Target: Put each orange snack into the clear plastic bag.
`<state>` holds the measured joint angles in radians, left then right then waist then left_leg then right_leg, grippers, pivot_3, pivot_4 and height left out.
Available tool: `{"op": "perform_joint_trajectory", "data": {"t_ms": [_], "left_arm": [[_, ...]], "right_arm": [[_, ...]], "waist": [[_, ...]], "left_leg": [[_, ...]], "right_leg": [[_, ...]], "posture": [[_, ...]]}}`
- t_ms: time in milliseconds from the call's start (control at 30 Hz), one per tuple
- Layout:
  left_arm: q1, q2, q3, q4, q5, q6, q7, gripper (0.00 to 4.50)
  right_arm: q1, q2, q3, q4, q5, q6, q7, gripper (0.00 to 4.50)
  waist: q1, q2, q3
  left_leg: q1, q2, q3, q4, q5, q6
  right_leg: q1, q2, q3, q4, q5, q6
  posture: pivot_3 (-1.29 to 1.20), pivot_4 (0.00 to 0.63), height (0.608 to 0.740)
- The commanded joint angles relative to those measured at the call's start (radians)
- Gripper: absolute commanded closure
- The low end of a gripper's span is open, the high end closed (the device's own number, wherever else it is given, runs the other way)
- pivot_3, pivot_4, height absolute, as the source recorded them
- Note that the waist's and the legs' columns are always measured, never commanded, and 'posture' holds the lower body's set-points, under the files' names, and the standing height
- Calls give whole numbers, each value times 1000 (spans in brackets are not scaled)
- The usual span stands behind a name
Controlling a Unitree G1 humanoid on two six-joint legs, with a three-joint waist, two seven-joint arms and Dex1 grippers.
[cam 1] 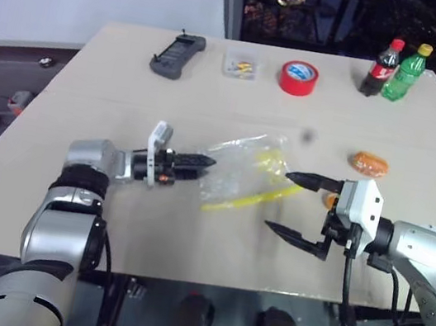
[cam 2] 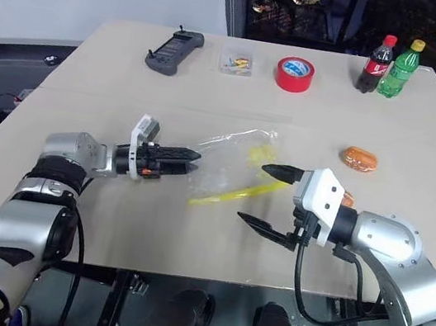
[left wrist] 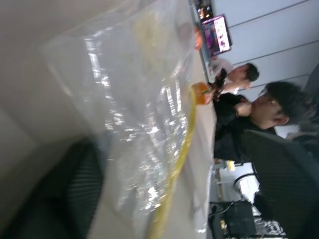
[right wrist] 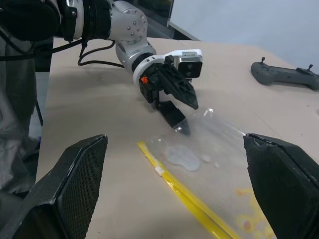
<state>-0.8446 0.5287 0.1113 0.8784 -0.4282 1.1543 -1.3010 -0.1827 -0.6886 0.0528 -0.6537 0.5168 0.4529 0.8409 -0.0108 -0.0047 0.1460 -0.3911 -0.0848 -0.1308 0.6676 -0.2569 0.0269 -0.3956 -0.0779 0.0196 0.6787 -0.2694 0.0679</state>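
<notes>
The clear plastic bag [cam 1: 238, 170] lies flat mid-table, its yellow seal strip [cam 1: 250, 197] toward me. My left gripper [cam 1: 204, 163] points right at the bag's left edge. In the right wrist view its fingers [right wrist: 180, 90] stand apart, open, the lower tip at the bag's corner. My right gripper [cam 1: 277, 200] is open just right of the bag, jaws wide and nothing between them. One orange snack [cam 1: 369, 163] lies on the table to the right. A second orange snack [cam 2: 347, 199] peeks out behind the right gripper's body.
Along the table's far edge are a black controller [cam 1: 177, 54], a small clear box [cam 1: 240, 66], a red tape roll [cam 1: 298, 78] and two bottles [cam 1: 394, 69]. In the left wrist view, seated people [left wrist: 269, 109] are beyond the table.
</notes>
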Motion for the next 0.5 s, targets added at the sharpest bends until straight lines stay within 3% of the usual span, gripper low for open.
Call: {"op": "perform_joint_trajectory", "data": {"t_ms": [33,500], "left_arm": [[29,-51,23,2,-23,108,105,32],[83,-124,96,-82,-169,201,127,32]], "right_arm": [[-11,11,-4,-31,-5,-20,-16,0],[2,19,-4,-38,-21,-26,-23,0]], "waist": [[0,0,0],[-2,0,0]], "left_leg": [[0,0,0,0,0,0],[-1,0,0,0,0,0]], "right_leg": [[0,0,0,0,0,0],[-1,0,0,-1,0,0]], "posture": [[0,150,740],[0,150,740]]}}
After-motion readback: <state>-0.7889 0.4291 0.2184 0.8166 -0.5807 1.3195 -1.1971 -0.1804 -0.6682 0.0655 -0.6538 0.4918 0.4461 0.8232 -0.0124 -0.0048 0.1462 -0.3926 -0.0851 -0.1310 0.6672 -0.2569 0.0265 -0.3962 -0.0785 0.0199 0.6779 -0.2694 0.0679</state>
